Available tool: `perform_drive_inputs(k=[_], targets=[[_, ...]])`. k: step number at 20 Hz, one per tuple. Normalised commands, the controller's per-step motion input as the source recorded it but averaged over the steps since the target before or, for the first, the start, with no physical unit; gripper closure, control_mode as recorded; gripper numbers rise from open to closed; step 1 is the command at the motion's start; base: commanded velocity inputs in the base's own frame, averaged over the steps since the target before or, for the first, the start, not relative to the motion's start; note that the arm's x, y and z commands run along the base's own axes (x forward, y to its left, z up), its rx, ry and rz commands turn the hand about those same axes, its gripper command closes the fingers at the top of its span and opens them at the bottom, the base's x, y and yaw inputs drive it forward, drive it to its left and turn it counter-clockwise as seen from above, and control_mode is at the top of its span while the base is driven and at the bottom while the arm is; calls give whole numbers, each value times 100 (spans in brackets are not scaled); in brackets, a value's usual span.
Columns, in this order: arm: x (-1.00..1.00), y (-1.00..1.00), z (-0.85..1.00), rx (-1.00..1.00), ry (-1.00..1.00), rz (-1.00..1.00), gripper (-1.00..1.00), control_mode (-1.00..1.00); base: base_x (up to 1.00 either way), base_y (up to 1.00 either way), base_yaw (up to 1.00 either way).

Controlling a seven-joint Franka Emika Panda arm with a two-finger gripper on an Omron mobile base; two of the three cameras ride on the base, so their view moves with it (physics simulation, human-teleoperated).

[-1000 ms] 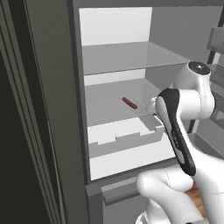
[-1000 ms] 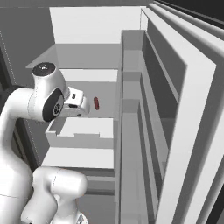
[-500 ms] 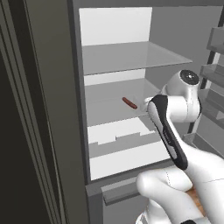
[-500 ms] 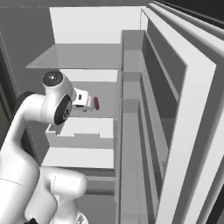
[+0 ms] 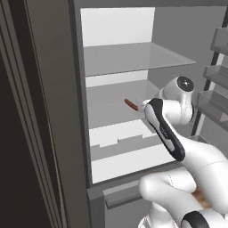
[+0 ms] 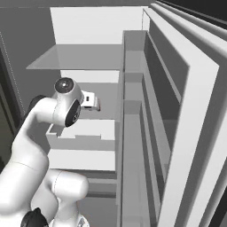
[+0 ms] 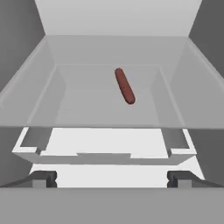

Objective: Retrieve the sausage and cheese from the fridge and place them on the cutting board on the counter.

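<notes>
Sausage, the small reddish-brown cylinder [image 7: 124, 85], lies alone on your fridge's glass shelf [image 7: 87, 109]. Your arm has pushed further in toward it; the gripper [image 7: 112, 179] stands spread wide, holding nothing, so the grasp comes next.

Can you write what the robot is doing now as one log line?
gripper: open, empty | sausage: lying on fridge shelf, untouched
</notes>
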Motion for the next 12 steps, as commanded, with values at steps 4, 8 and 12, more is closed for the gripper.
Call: perform_drive_inputs(k=[4,8,12], targets=[[63,0,-29,0,0,1,-100,-100,0,0,0],[59,0,-32,0,0,0,-100,-100,0,0,0],[51,0,-3,1,4,0,-100,-100,0,0,0]])
